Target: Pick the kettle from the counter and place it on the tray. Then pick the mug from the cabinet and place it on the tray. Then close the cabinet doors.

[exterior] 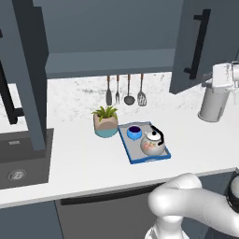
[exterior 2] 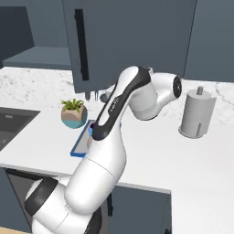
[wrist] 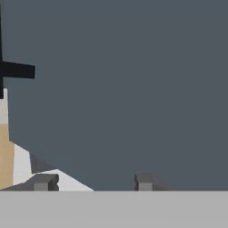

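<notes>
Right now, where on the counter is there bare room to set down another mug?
Bare counter lies in front of the plant pot, left of the tray, and between the tray and the paper-towel roll. The tray is crowded: kettle and mug fill it.

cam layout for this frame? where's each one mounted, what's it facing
Left base view: behind the arm on its left, looking forward and down at the counter, the tray holding kettle and mug, open cabinet doors; arm elbow at lower right.
Right base view: behind on the right, same counter; arm rising from lower left, covering most of the tray.
Hand view: on the hand, facing a door panel close up; end effector fingertips at the bottom.
Both base views share the plant pot and paper-towel roll.
</notes>
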Motion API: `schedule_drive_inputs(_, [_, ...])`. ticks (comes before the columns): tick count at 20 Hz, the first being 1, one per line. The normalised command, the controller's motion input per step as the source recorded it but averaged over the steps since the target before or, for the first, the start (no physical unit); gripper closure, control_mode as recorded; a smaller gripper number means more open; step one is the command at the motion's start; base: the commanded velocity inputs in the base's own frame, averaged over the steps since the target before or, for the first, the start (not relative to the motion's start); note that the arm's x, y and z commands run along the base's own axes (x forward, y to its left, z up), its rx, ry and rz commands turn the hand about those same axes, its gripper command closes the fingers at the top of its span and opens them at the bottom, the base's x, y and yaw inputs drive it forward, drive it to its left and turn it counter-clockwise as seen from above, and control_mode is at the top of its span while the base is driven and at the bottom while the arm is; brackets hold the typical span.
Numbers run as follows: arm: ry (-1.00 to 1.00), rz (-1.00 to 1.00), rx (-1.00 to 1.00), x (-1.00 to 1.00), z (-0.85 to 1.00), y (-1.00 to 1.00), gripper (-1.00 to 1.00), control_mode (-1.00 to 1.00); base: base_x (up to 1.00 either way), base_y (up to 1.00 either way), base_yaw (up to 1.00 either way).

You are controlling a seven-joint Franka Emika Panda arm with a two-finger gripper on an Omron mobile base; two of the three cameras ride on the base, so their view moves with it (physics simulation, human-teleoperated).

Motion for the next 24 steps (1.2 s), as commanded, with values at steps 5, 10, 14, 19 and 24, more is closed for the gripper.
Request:
schedule_drive_inputs(5, [-0.01,0.0,-0.05,0.97,0.1,0.49,-1.0,-1.0,0.0,0.0,0.0])
schedule_drive_inputs(10, [-0.05,0.0,-0.05,0.96,0.0,0.39,-1.0,-1.0,0.0,0.0,0.0])
schedule_drive_inputs(14, [-0.06,0.0,-0.05,0.93,0.0,0.34,-1.0,-1.0,0.0,0.0,0.0])
schedule_drive_inputs(19, [-0.07,0.0,-0.07,0.82,0.0,0.25,-1.0,-1.0,0.0,0.0,0.0])
schedule_drive_inputs(24, [-0.13,0.0,-0.09,-0.04,0.0,0.31,-1.0,-1.0,0.0,0.0,0.0])
